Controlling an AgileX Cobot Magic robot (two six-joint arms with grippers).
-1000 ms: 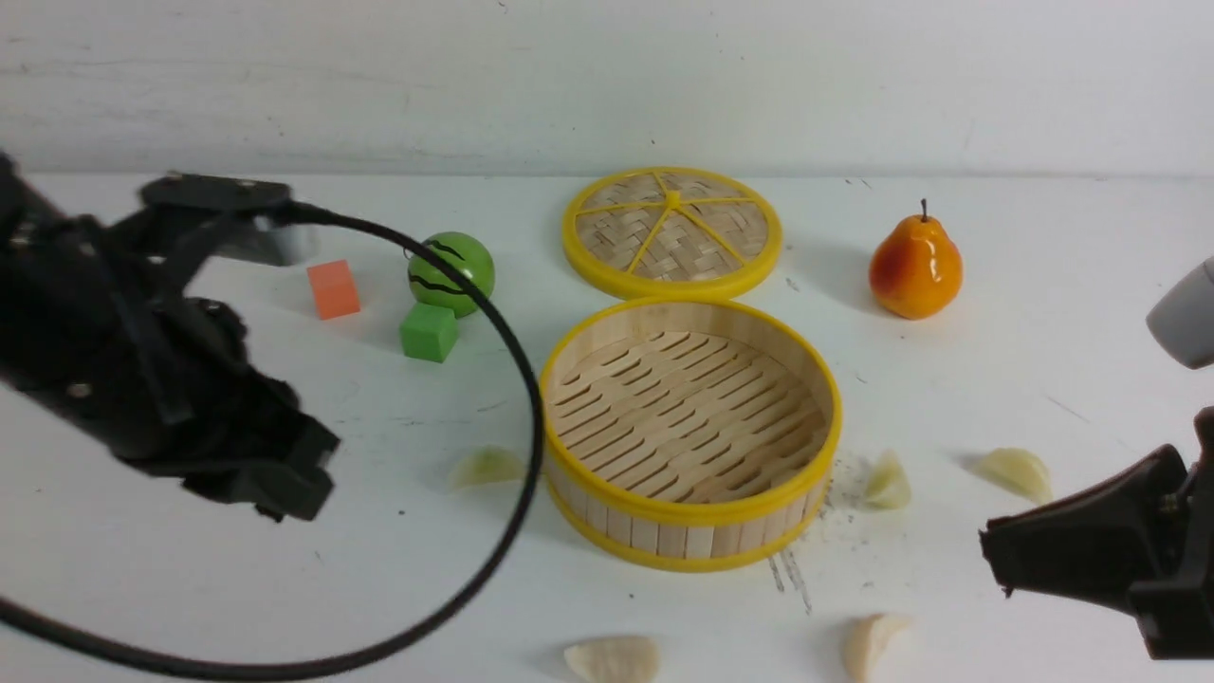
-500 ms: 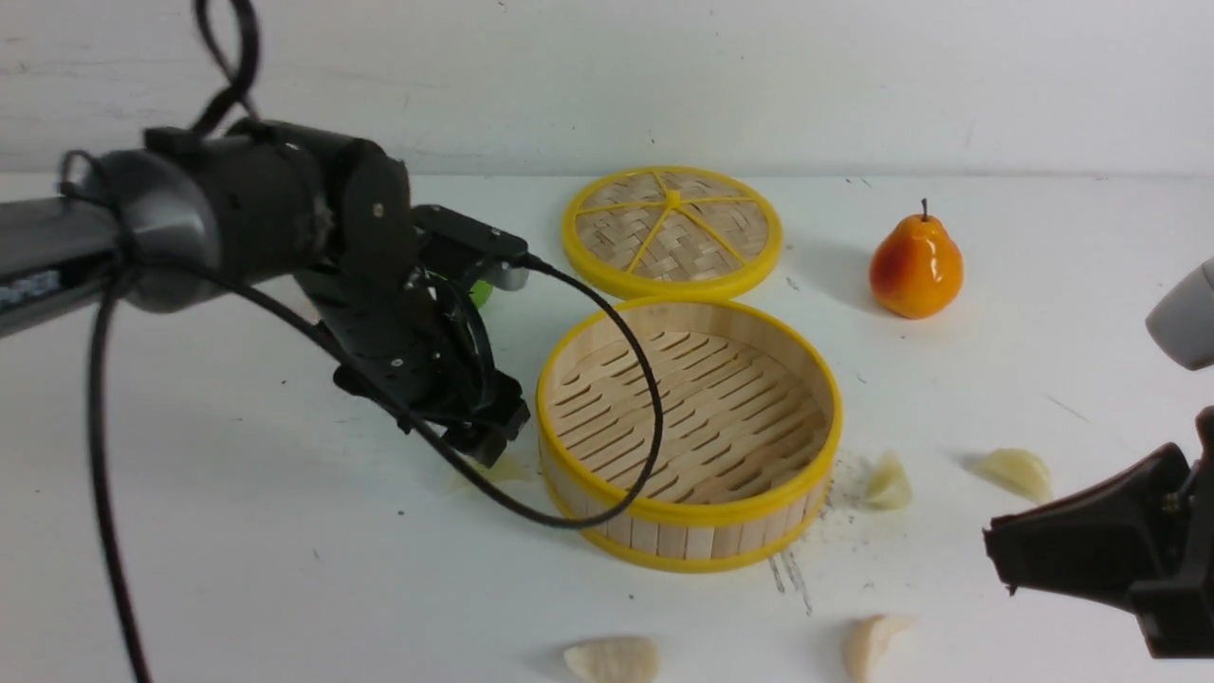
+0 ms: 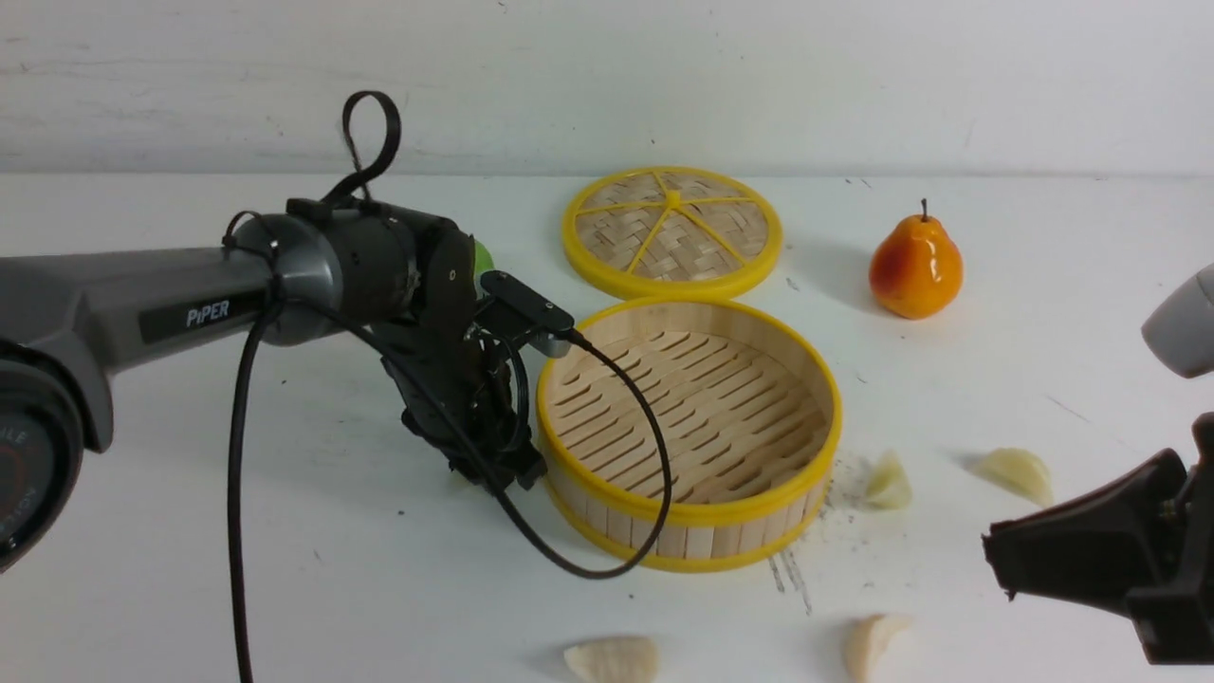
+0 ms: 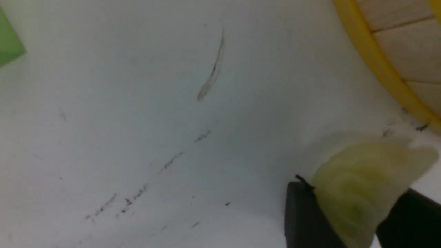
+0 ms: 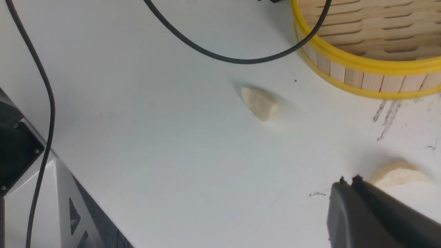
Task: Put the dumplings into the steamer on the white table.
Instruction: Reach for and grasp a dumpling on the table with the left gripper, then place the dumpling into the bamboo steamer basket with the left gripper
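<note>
My left gripper (image 3: pixel 503 470) is down on the white table (image 3: pixel 285 569), just left of the steamer (image 3: pixel 664 536). The left wrist view shows its two dark fingers closing round a pale greenish dumpling (image 4: pixel 365 172), close to the steamer's wall (image 4: pixel 403 51). The steamer's slatted floor is bare. Several more dumplings lie loose: two at the front edge (image 3: pixel 613 657) (image 3: pixel 871 640) and two right of the steamer (image 3: pixel 888 481) (image 3: pixel 1017 471). My right gripper (image 3: pixel 991 555) hovers shut at the front right, with one dumpling (image 5: pixel 396 174) just beyond its tips.
The woven yellow-spoked lid (image 3: pixel 671 230) lies behind the steamer, and an orange pear (image 3: pixel 915 267) stands to its right. A green ball (image 3: pixel 484 256) peeks out behind my left wrist. A black cable (image 3: pixel 607 560) loops in front of the steamer. A green cube (image 4: pixel 8 44) sits further left.
My left arm swung in from the left and came down on the dumpling beside the steamer. Its jaws opened wide, and are now closing round it. The right arm has stayed put.
</note>
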